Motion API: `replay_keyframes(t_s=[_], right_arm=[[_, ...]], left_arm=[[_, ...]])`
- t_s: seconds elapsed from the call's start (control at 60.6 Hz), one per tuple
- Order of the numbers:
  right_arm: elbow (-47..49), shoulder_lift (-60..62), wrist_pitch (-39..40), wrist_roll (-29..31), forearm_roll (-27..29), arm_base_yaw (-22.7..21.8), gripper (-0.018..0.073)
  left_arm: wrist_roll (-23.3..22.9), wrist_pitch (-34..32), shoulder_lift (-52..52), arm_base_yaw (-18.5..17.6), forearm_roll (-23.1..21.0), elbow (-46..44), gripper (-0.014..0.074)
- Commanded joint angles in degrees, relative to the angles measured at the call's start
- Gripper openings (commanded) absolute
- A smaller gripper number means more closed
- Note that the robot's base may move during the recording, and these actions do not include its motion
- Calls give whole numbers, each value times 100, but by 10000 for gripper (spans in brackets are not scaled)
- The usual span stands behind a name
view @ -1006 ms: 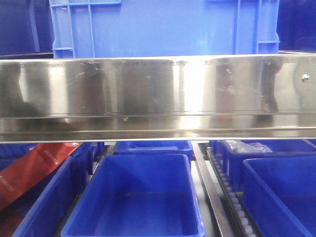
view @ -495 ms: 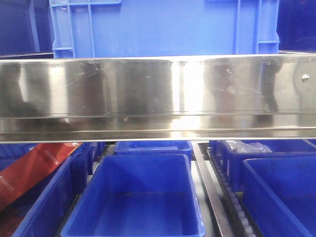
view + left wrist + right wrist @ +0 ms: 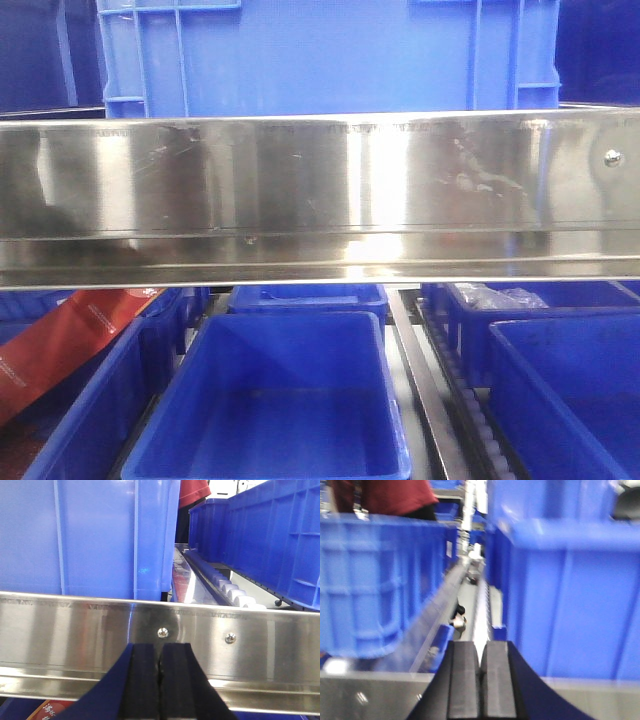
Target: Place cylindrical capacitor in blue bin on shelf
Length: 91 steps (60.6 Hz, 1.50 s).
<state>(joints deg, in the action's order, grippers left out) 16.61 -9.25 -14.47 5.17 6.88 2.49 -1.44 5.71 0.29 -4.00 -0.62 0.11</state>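
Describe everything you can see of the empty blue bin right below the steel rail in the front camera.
The blue bin is an open-topped rectangular tub of smooth, slightly glossy plastic with a thick rolled rim and walls sloping inward to a flat floor. Nothing shows inside it. It sits upright on the lower tier, under the wide shiny steel rail, with a second blue bin close behind it. A roller track runs along its right side, and another bin's wall stands beside its left.

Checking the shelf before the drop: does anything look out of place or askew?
One thing: a red packet lies tilted across the rim of the lower-left blue bin, sticking out instead of sitting inside. The centre bin looks empty; no capacitor is visible.
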Motion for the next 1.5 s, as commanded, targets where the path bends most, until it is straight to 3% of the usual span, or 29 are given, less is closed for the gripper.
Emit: replay_keyframes(t_s=[0.0, 0.247, 0.429, 0.676, 1.484], right_arm=[[-465, 276, 350, -4, 141, -217, -162], [-1661, 925, 732, -4, 35, -334, -162], [-1661, 925, 758, -4, -330, -107, -162], [-1661, 925, 768, -4, -88, -64, -162], [-1661, 925, 768, -4, -88, -64, -162]], left_arm=[[-31, -124, -29, -33, -17, -11, -111], [-31, -124, -29, -33, -17, -11, -111], [-31, -124, -29, -33, -17, -11, -111], [-31, -124, -29, -33, -17, -11, -111], [-31, -124, -29, -33, -17, -11, -111]])
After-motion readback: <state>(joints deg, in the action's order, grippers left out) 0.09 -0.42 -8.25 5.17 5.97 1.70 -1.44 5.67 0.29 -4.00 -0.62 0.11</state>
